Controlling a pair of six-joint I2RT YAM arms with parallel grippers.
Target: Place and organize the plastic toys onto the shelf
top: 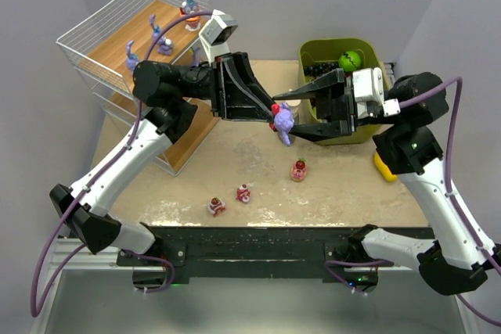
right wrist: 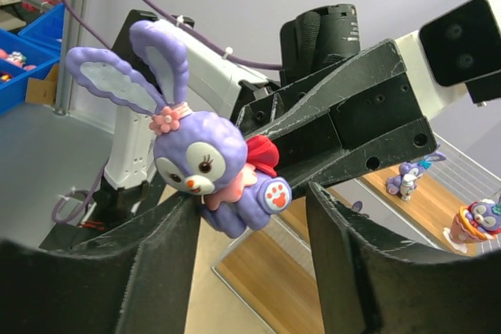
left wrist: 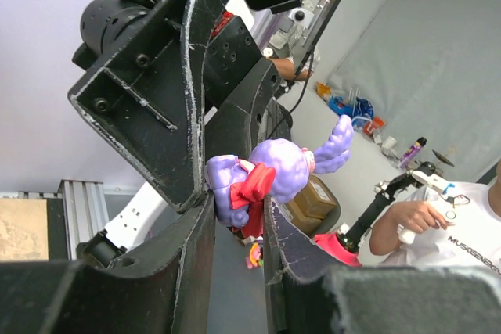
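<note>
Left gripper point(top: 272, 115) is clamped on a purple bunny point(right wrist: 211, 166), holding it in the air above the middle of the table point(top: 235, 154). Right gripper point(top: 293, 117) faces it with jaws spread on either side of the bunny and a gap showing on one side. Three red toys point(top: 243, 192) sit on the table. Several bunnies point(top: 162, 41) stand on the top board of the shelf point(top: 117, 48), far left.

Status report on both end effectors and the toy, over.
Left end effector shut on purple bunny above table. Right end effector open astride it. Three small toys on table, clear of both.
</note>
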